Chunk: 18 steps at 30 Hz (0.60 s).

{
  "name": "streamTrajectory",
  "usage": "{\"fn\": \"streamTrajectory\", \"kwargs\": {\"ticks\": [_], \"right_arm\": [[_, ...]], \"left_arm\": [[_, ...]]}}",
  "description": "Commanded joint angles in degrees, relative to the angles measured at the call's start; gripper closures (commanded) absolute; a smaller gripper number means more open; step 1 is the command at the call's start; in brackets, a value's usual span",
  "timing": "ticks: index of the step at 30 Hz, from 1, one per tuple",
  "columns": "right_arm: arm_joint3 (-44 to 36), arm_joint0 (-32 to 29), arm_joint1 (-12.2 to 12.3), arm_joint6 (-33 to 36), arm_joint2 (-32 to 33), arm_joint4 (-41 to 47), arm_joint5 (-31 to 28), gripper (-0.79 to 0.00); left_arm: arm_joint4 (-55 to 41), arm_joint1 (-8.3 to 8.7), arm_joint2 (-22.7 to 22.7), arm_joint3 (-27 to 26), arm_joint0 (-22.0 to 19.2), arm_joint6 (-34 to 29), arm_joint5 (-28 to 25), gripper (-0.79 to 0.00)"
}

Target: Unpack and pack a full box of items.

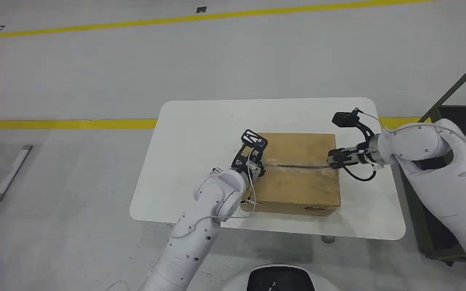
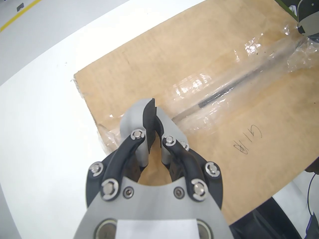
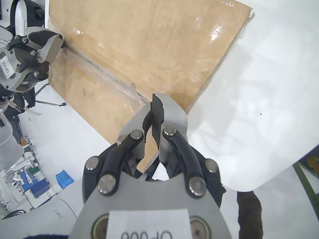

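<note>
A closed brown cardboard box (image 1: 295, 171) lies on the white table (image 1: 189, 138), its top flaps sealed by a strip of clear tape (image 2: 224, 85) along the middle seam. My left gripper (image 2: 154, 106) is shut, its tips at the box's left end of the seam (image 1: 256, 164). At the opposite end of the seam my right gripper (image 3: 157, 105) is shut too, tips at the box's edge (image 1: 333, 158). The left gripper (image 3: 56, 43) also appears far off in the right wrist view, and the right gripper (image 2: 305, 29) in the left wrist view.
The box (image 3: 139, 40) takes up the table's middle. Bare table (image 3: 261, 88) surrounds it on all sides, widest at the left side. A dark green cart (image 1: 451, 174) stands off the table's right edge.
</note>
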Motion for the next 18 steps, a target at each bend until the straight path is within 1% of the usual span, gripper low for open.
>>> {"fn": "streamTrajectory", "kwargs": {"ticks": [1, 2, 6, 7, 8, 10, 11, 12, 15, 17, 18], "right_arm": [[-0.01, 0.05, 0.08, -0.11, 0.15, 0.3, 0.11, -0.24], [-0.02, 0.05, 0.13, -0.22, 0.28, 0.41, 0.2, -0.292], [-0.16, -0.18, 0.43, -0.36, 1.64, 2.19, 0.26, -0.388], [-0.16, -0.3, 0.55, -0.29, 2.03, 2.18, 0.23, -0.419], [-0.01, -0.4, 0.68, -0.52, 2.59, 2.26, 0.37, -0.471], [0.08, -0.69, 0.94, -0.87, 3.61, 2.34, 0.52, -0.526], [0.04, -0.85, 1.08, -1.09, 4.2, 2.37, 0.64, -0.536], [-0.11, -1.05, 1.22, -1.08, 4.77, 2.56, 0.72, -0.517], [-0.64, -1.74, 1.67, -1.09, 6.74, 3.4, 1.07, -0.533], [-1.04, -2.28, 1.97, -1.84, 8.35, 3.91, 1.47, -0.557], [-1.23, -2.6, 2.13, -1.98, 9.14, 4.22, 1.55, -0.536]], "left_arm": [[0.1, -0.08, 0.04, 0.3, -0.06, 0.05, -0.06, 0.0], [0.1, -0.11, 0.03, 0.37, -0.08, 0.02, -0.06, 0.0], [0.09, -0.22, -0.05, 0.6, -0.15, -0.01, -0.37, 0.0], [0.11, -0.24, -0.07, 0.69, -0.15, 0.06, -0.49, 0.0], [0.17, -0.26, -0.1, 0.79, -0.16, 0.11, -0.57, 0.0], [0.2, -0.31, -0.12, 0.87, -0.18, 0.3, -0.83, 0.0], [0.26, -0.32, -0.16, 0.97, -0.2, 0.37, -0.95, 0.0], [0.34, -0.35, -0.17, 1.04, -0.24, 0.38, -1.02, 0.0], [0.12, -0.46, -0.19, 1.13, -0.35, 0.58, -1.17, 0.0], [0.12, -0.55, -0.08, 1.25, -0.46, 0.62, -1.26, 0.0], [0.26, -0.58, -0.02, 1.33, -0.54, 0.68, -1.35, 0.0]]}}
